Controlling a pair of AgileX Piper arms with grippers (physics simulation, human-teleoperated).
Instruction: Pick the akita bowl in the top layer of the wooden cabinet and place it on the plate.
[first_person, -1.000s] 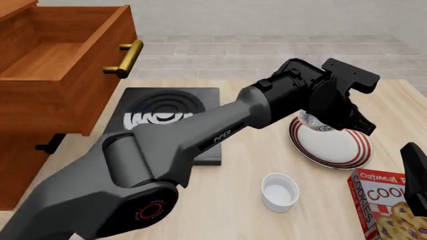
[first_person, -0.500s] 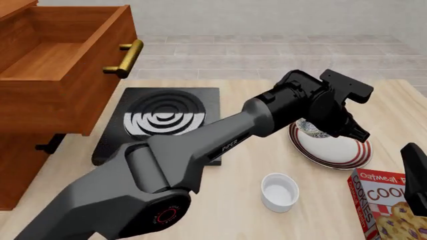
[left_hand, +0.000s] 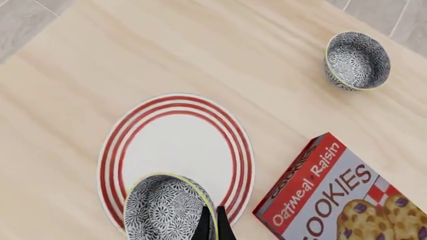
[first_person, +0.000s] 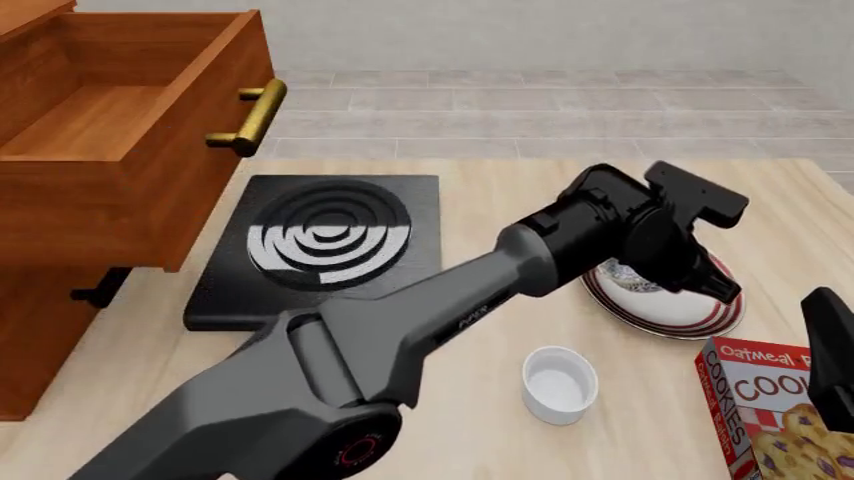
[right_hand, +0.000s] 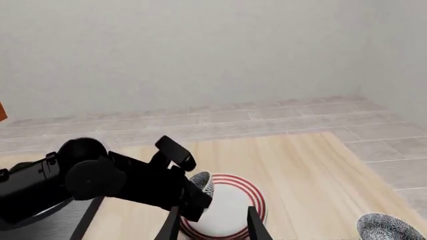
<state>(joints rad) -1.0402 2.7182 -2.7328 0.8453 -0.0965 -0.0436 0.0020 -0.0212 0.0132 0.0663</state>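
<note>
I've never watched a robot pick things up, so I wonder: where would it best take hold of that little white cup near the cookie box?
Probably by its rim, coming straight down from above. The white cup stands upright with its mouth open to the top, so one finger could go inside and one outside the thin wall. Its sides are round and smooth, and the cookie box stands near on one side.

A: Front view: fixed, high, looking forward and down over the bench (first_person: 481, 400). Left wrist view?

B: Close above the plate (left_hand: 175, 145). Right wrist view: farther back; all share that plate.
</note>
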